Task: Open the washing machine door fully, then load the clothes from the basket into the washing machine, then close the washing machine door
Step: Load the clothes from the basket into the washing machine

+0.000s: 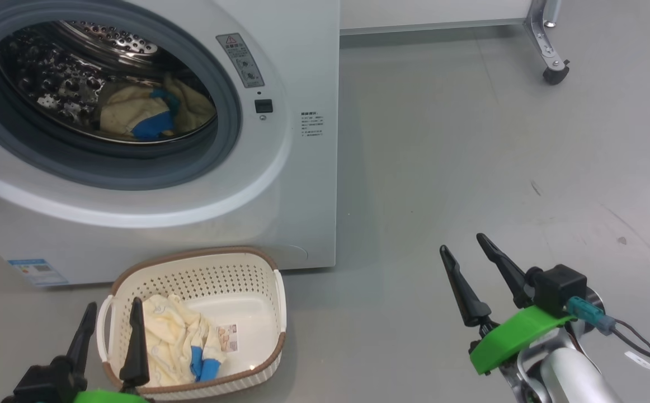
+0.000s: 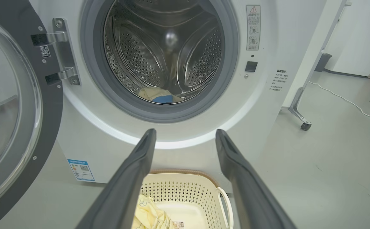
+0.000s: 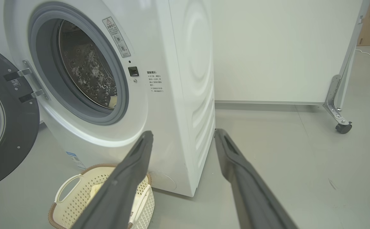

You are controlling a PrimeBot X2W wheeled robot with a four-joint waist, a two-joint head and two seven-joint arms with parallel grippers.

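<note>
1. The washing machine [image 1: 308, 184] stood on the grey floor [image 1: 470, 168] with its round mouth uncovered. The washing machine door [image 2: 52, 114] hung swung wide on its hinges at the machine's left side, black rim and domed glass turned away from the opening.
2. Some of the clothes [image 1: 135, 112] lay at the bottom of the perforated steel drum, pale yellow with a blue cuff showing.
3. The basket [image 1: 202, 268] sat on the floor just in front of the machine, below the opening. Another yellow garment [image 1: 171, 336] with blue cuffs was heaped in its left half; the right half was bare but for a small sticker.
4. The left gripper [image 1: 113, 302] was held at the basket's left rim — fingers parted, nothing between them.
5. The right gripper [image 1: 462, 242] was well apart to the right over bare floor, fingers likewise spread and empty.
6. A metal leg on a caster [image 1: 554, 73] stood behind, at the far right.
</note>
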